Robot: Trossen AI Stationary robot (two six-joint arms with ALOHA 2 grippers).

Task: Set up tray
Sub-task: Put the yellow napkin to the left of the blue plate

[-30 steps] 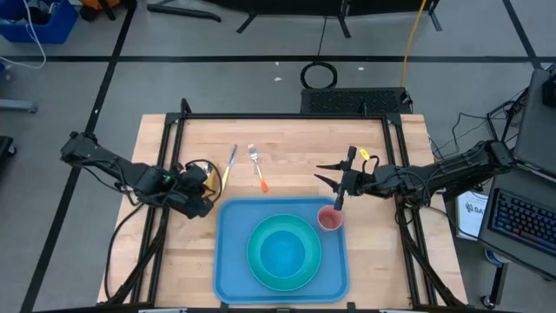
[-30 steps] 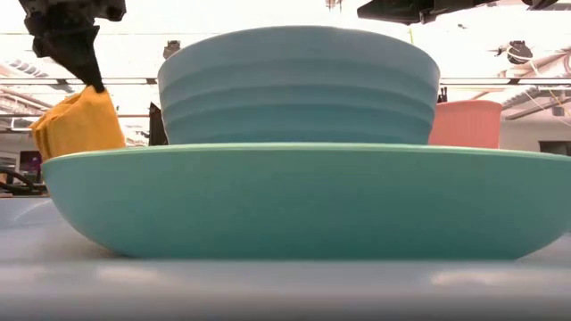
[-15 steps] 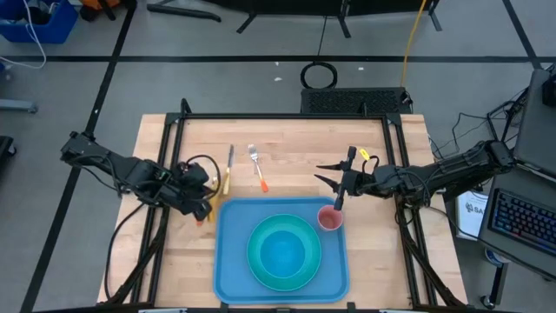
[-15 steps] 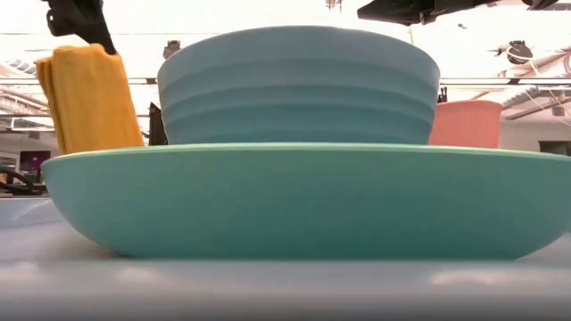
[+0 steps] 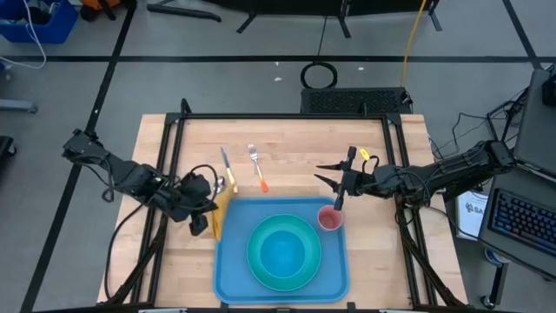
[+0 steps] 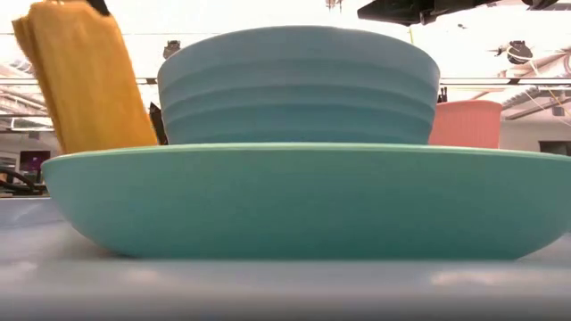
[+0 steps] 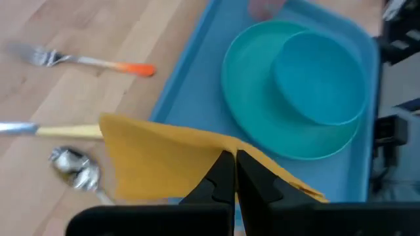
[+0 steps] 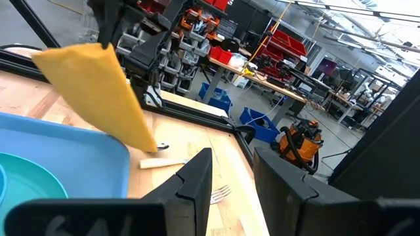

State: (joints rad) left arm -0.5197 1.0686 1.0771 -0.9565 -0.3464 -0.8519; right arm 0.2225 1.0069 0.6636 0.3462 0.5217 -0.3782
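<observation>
Right gripper (image 8: pixel 230 172) w/ fingers parted, nothing between them. Beyond it, a yellow napkin (image 8: pixel 98 92) hangs from the left gripper (image 8: pixel 105 29), its lower corner over the tray (image 8: pixel 72 154) rim's far corner. Turquoise plate (image 8: pixel 29 187) sits on tray. Fork (image 8: pixel 220 193) tines & a knife handle (image 8: pixel 161 163) lie on the wood table (image 8: pixel 210 141).

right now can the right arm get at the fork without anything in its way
Probably yes. The right gripper is open and empty, and the fork lies on bare table with nothing between them; the left gripper holds the yellow napkin off to the side.
</observation>
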